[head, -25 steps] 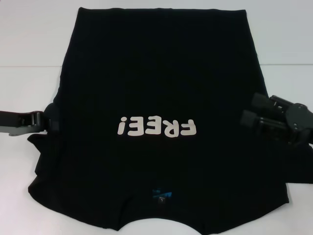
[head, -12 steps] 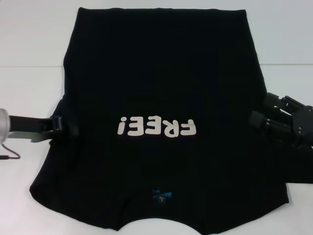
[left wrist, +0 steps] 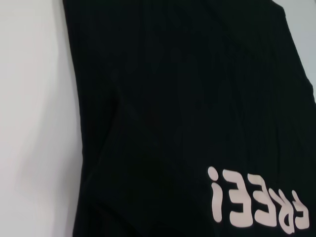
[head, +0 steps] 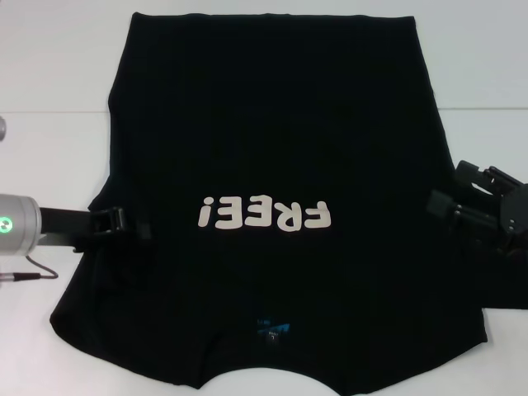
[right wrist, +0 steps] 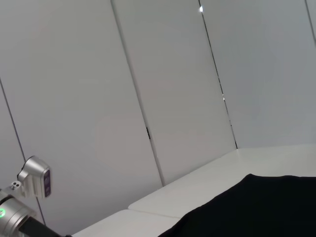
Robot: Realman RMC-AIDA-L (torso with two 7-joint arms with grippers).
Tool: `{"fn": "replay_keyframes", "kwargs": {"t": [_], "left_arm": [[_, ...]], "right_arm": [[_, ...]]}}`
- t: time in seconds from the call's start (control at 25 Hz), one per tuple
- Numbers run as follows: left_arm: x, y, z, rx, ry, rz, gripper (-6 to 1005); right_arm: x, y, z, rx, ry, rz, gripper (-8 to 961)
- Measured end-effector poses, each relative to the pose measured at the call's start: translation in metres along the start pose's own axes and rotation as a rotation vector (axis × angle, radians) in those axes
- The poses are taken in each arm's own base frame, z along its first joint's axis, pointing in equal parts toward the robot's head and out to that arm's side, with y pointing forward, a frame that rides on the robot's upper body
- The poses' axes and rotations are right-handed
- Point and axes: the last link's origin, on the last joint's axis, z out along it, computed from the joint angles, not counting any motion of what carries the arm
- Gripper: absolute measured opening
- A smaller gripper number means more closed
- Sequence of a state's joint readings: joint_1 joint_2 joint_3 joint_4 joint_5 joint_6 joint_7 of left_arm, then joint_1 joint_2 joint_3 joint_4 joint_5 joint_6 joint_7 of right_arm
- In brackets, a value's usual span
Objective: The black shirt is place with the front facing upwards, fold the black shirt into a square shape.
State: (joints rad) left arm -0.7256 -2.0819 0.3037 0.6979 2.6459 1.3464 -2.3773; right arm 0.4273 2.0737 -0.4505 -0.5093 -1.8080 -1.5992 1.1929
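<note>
Silver left arm cuff [head: 16,224] — green light, thin cable — black grippers.

White table [head: 58,74] carries the black shirt [head: 272,140].

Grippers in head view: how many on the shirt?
2. Left gripper over the black shirt's left edge, right gripper at its right edge. Contact unclear.

White table and panelled wall around my workspace.

From my head view, the white table [head: 58,66] fills the upper left and upper right of the frame, a faint seam crossing it. Through my right wrist view, a pale grey wall [right wrist: 98,98] of tall panels fills most of the frame, dark vertical joints between them.
</note>
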Motion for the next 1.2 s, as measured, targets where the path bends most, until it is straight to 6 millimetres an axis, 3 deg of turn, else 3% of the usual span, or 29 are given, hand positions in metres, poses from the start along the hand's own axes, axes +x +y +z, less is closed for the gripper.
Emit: {"fn": "replay_keyframes", "kwargs": {"t": [0.48, 0.68, 0.84, 1.2], "left_arm": [[-0.005, 0.008, 0.009, -0.07, 0.001, -0.041, 165], [-0.007, 0.012, 0.015, -0.084, -0.009, -0.034, 307], [-0.009, 0.018, 0.019, -0.103, -0.026, -0.024, 307], [0.009, -0.004, -0.022, -0.06, 0.053, -0.01, 308]], "right_arm": [[0.003, -0.002, 0.0, 0.02, 0.007, -0.005, 924], [0.006, -0.002, 0.001, 0.028, 0.01, -0.003, 925], [0.007, -0.003, 0.001, 0.036, 0.013, -0.005, 925], [0.009, -0.004, 0.001, 0.05, 0.011, -0.005, 925]]}}
